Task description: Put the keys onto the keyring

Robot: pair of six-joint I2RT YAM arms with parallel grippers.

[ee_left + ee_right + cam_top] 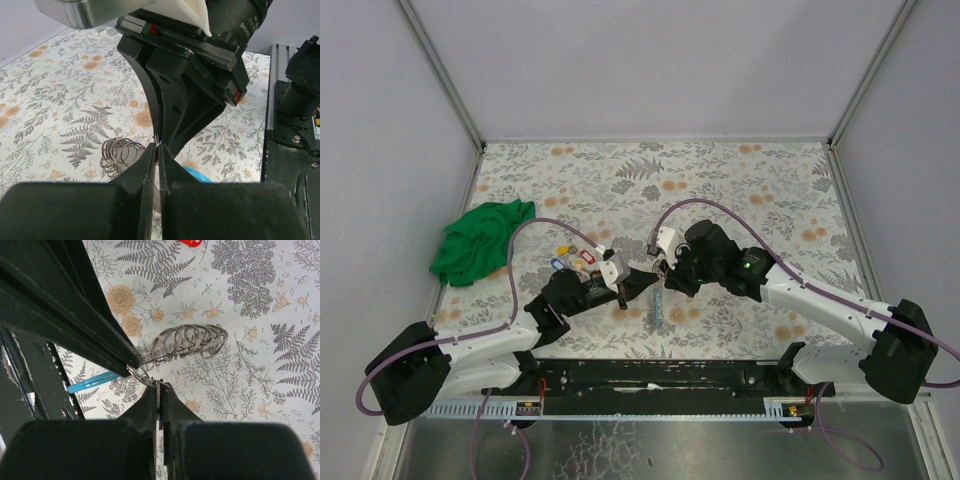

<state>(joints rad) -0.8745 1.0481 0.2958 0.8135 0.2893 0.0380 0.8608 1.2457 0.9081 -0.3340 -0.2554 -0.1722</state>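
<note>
In the top view the keys are seen clustered left of the table's centre. The keyring – its light-blue arc and metal rings are made out – lies toward the near edge, just beside both grippers. A chain of split rings is shown by the wrist views. The fingers of the left gripper and right gripper are pressed together, tip to tip. A thin metal edge is pinched by the right pair – ring or key cannot be told.

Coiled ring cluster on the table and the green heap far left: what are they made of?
Rings: likely steel or similar metal, polished; silvery with bright glints. Green heap: fabric, matte; soft crumpled folds, no shine.
</note>
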